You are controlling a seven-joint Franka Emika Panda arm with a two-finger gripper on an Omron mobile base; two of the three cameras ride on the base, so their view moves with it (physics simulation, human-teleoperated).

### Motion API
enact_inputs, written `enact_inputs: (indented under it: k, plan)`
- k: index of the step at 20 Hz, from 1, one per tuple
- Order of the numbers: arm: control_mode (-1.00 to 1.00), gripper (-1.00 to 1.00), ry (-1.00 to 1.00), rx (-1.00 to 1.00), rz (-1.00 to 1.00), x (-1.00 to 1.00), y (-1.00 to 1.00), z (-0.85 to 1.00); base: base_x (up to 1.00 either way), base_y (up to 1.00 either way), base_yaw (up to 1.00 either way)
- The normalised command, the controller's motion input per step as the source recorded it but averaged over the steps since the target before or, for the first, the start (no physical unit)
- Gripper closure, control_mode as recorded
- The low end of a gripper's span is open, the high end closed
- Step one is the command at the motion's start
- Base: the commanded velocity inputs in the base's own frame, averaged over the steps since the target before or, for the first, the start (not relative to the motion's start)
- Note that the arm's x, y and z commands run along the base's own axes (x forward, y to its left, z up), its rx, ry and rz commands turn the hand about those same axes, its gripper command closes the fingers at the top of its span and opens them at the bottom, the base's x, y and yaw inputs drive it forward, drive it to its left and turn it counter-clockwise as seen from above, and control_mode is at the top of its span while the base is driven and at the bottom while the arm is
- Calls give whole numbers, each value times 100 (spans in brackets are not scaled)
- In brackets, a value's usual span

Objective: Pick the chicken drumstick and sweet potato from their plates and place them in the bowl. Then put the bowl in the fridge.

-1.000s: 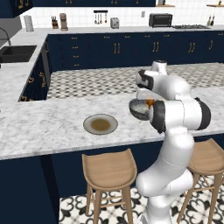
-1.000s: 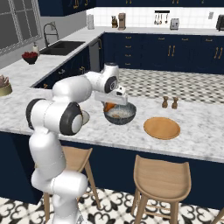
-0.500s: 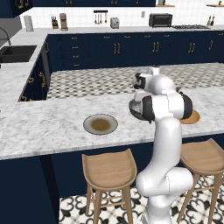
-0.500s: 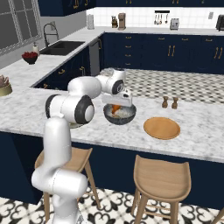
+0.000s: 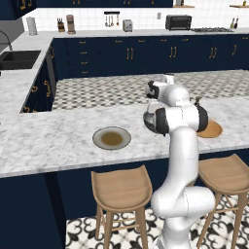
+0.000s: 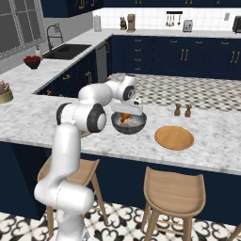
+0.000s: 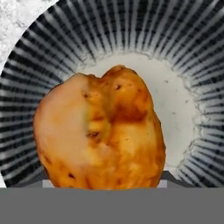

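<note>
Pincer [image 6: 126, 114] clamped on the chicken drumstick [image 7: 99, 131] above the bowl [image 6: 129, 123] — best to lower toward its centre, not the 9 o'clock rim — then release.

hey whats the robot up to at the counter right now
The white arm is reaching over the dark ribbed bowl on the marble counter, its gripper right above it. The hand view looks straight down at the orange-brown chicken drumstick over the bowl's pale inside. The grey-green plate and the wooden plate both sit bare. The jaws are gripping the drumstick.
</note>
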Motion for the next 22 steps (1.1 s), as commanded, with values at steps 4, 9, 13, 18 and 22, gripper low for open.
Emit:
enact_inputs:
  k: [4, 9, 13, 18, 22]
  plan:
    - [-100, -100, 0, 0, 0, -22, 3, 0, 0, 0, 0]
    - [-100, -100, -1, 0, -3, -43, 1, 8, 0, 0, 0]
    - [-100, -100, 0, 0, -21, -50, -5, 34, 0, 0, 0]
    - [-100, -100, 0, 0, -28, -62, -17, 30, 0, 0, 0]
    - [-100, -100, 0, 1, -25, -75, -25, 11, 0, 0, 0]
